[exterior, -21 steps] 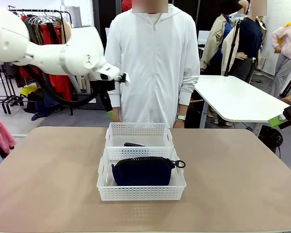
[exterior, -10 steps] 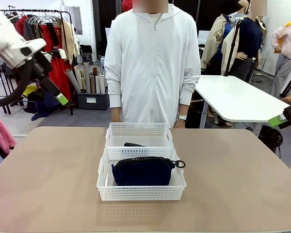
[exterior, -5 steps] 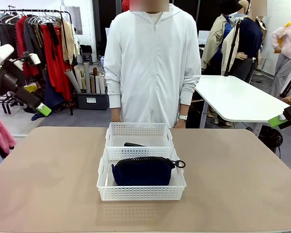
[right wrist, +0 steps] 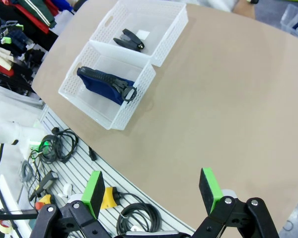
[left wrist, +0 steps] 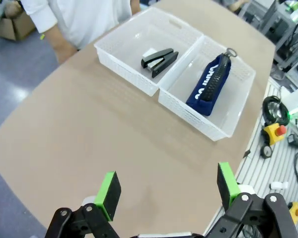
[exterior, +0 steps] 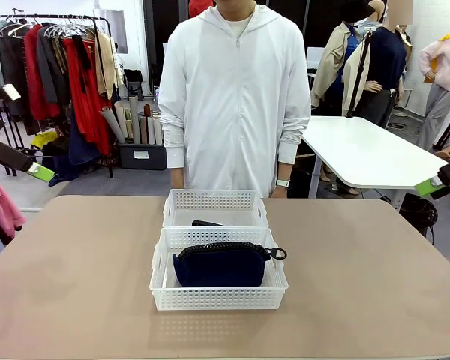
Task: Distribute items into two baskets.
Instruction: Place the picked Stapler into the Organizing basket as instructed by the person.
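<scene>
Left gripper (left wrist: 166, 191): fingers spread wide, green pads well apart, nothing between them, touching nothing. It hangs high over the table (left wrist: 89, 129), off to the side of the baskets. From the front it sits at the far left edge (exterior: 15, 161), one green pad showing, above and beyond the table corner.

Right gripper (right wrist: 151, 191): also spread wide and empty, held high off the table's edge, with cables on the floor below it. From the front only a green pad and black finger show at the right edge (exterior: 439, 180).

Mid-table, two white lattice baskets stand touching, one behind the other. Near basket (exterior: 159, 279): navy pouch (exterior: 219, 264) stood on its long edge, zipper up, ring pull toward the robot's right wall. Far basket (exterior: 178, 201): black stapler (exterior: 207, 223) lying on the bottom, next to a small white label (left wrist: 149, 52).

A person in a white zip hoodie (exterior: 236, 90) stands at the far side, just behind the far basket, arms down.
</scene>
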